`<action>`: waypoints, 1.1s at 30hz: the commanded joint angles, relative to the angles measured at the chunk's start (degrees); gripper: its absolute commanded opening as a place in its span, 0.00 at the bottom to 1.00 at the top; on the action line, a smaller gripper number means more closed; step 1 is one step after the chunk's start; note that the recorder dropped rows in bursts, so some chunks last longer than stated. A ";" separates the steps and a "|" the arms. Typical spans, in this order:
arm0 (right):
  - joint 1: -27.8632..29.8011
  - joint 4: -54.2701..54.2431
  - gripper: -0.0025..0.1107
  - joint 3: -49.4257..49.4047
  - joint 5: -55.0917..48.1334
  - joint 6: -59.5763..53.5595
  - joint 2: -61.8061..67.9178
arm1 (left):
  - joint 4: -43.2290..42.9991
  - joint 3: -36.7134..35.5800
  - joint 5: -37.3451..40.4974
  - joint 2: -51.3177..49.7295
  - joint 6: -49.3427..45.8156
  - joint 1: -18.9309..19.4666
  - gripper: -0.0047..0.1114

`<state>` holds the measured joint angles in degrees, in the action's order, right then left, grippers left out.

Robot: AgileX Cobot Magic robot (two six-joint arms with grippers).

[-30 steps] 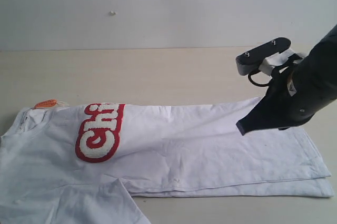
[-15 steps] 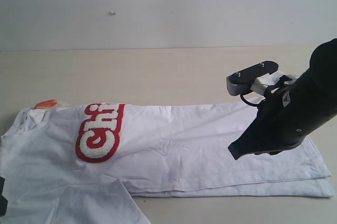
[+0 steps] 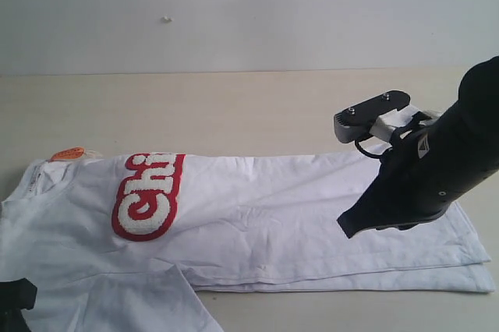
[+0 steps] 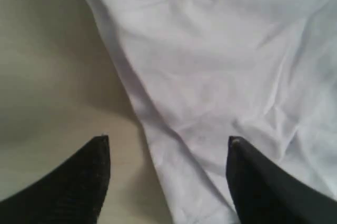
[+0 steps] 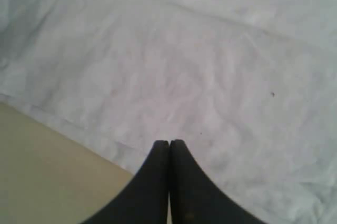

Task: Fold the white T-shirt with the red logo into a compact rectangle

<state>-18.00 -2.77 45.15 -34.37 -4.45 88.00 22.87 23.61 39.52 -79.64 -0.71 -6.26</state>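
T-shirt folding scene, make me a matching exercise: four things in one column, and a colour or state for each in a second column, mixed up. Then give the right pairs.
Column one:
1. left claw
2. right claw
3. logo
4. neck tag

Column two:
A. orange
B. shut
C. red with white letters
D. open

Pairs: 1-D, 2-B, 3-C, 4-A
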 commanded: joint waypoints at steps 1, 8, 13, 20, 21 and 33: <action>-0.03 -0.29 0.02 -0.23 0.89 -0.48 -0.45 | 3.32 -0.29 -1.35 -3.46 -2.62 -0.01 0.58; -0.03 -0.29 0.02 -0.23 0.89 -0.48 -0.45 | 10.10 -0.29 -3.26 -7.37 -9.89 -0.01 0.57; -0.03 -0.06 0.02 -0.23 1.03 -0.48 -0.45 | 15.49 -0.29 -3.90 -8.99 -15.54 -0.01 0.55; -0.03 -0.06 0.02 -0.23 1.17 -0.48 -0.45 | 18.62 -0.29 -3.90 -9.03 -19.10 -0.01 0.04; -0.03 -0.06 0.02 -0.23 1.17 -0.48 -0.45 | 18.49 -0.29 -3.90 -9.03 -20.15 -0.01 0.05; -0.03 -0.06 0.02 -0.23 1.03 -0.48 -0.45 | 20.98 6.72 13.06 -9.03 -26.10 -0.01 0.04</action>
<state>-18.00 -2.81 45.15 -33.86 -4.56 88.00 42.78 27.98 48.24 -88.68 -25.53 -6.26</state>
